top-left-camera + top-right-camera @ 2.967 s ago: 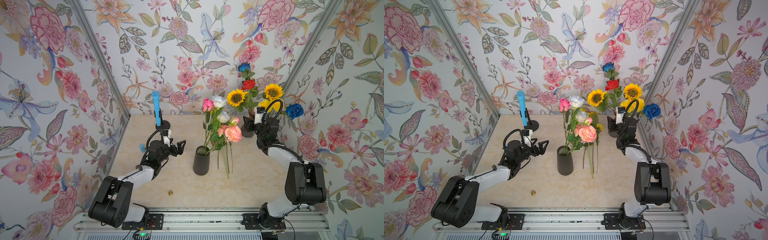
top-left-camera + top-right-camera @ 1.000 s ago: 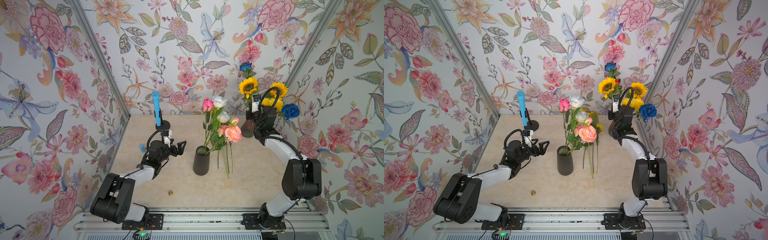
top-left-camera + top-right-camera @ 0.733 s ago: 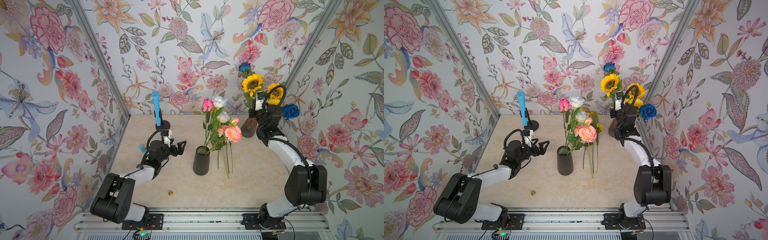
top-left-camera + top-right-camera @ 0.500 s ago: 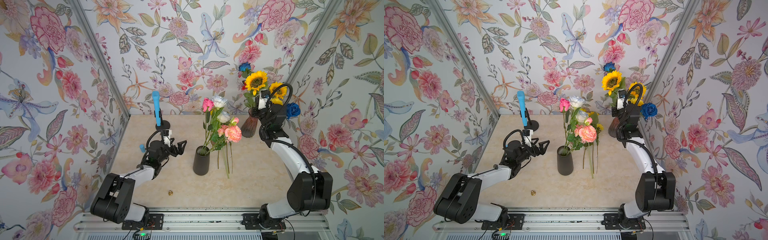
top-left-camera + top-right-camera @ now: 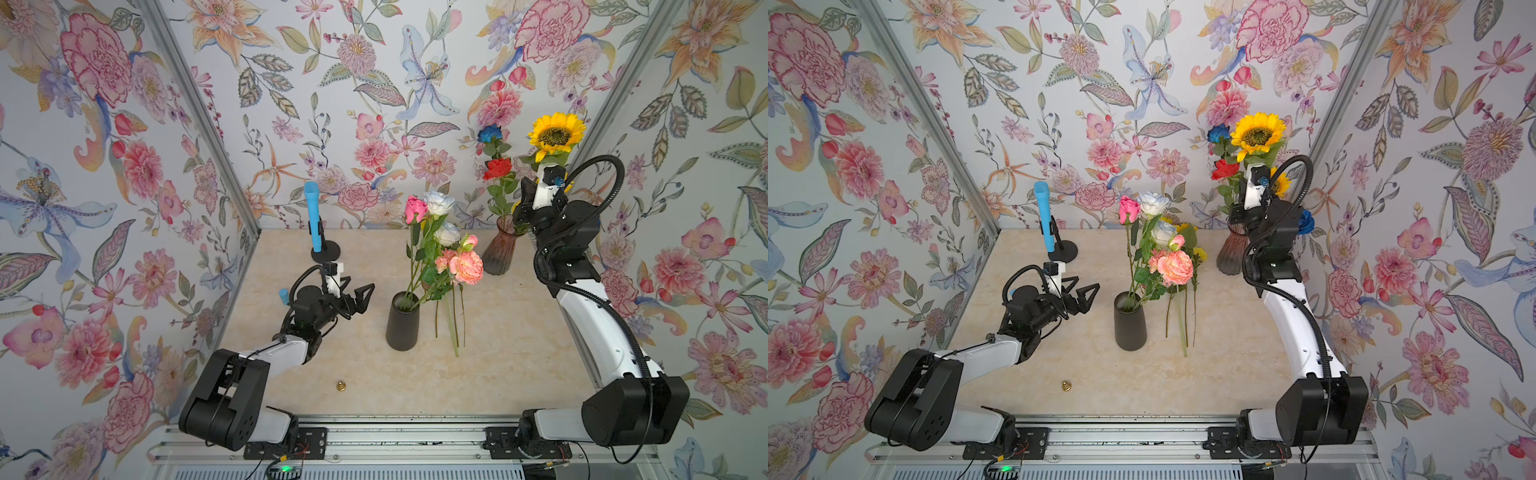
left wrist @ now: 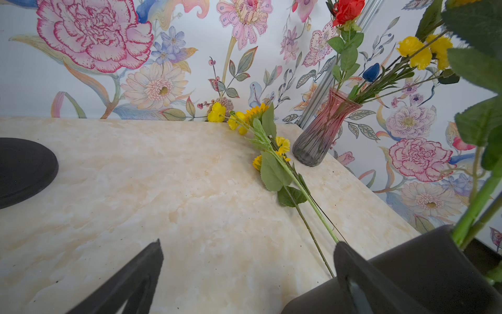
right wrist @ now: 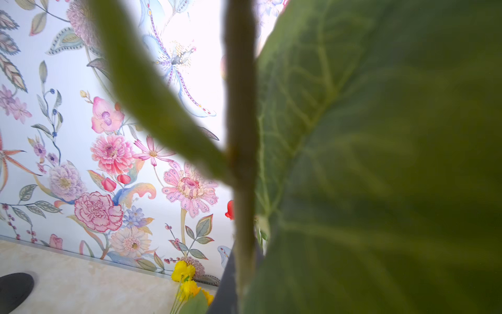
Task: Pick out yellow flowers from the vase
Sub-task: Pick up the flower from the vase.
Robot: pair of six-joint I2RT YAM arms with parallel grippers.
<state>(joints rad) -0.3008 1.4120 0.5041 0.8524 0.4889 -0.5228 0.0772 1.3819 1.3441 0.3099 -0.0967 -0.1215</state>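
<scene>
My right gripper (image 5: 524, 205) (image 5: 1239, 208) is shut on the green stem (image 7: 241, 163) of a yellow sunflower (image 5: 556, 133) (image 5: 1257, 133), held high above the pink-grey glass vase (image 5: 500, 249) (image 5: 1232, 253) (image 6: 323, 127) at the back right. The arm hides the stem's lower end. Yellow pompom heads (image 6: 418, 51) and another sunflower (image 5: 1281, 183) stand in that vase. Several yellow flowers (image 6: 260, 130) (image 7: 187, 282) lie on the table beside it. My left gripper (image 5: 359, 297) (image 5: 1086, 295) (image 6: 248, 258) is open and holds nothing, left of the black vase.
A black vase (image 5: 402, 320) (image 5: 1130, 322) of pink, peach and white roses stands mid-table. Red (image 5: 498, 168) and blue (image 5: 489, 133) roses share the glass vase. A blue tube on a black stand (image 5: 313, 220) is at the back left. A small brass piece (image 5: 340, 385) lies near the front edge.
My right arm has risen and drawn the sunflower up and to the right above the glass vase, closing from half open onto the stem. The left arm has not moved.
</scene>
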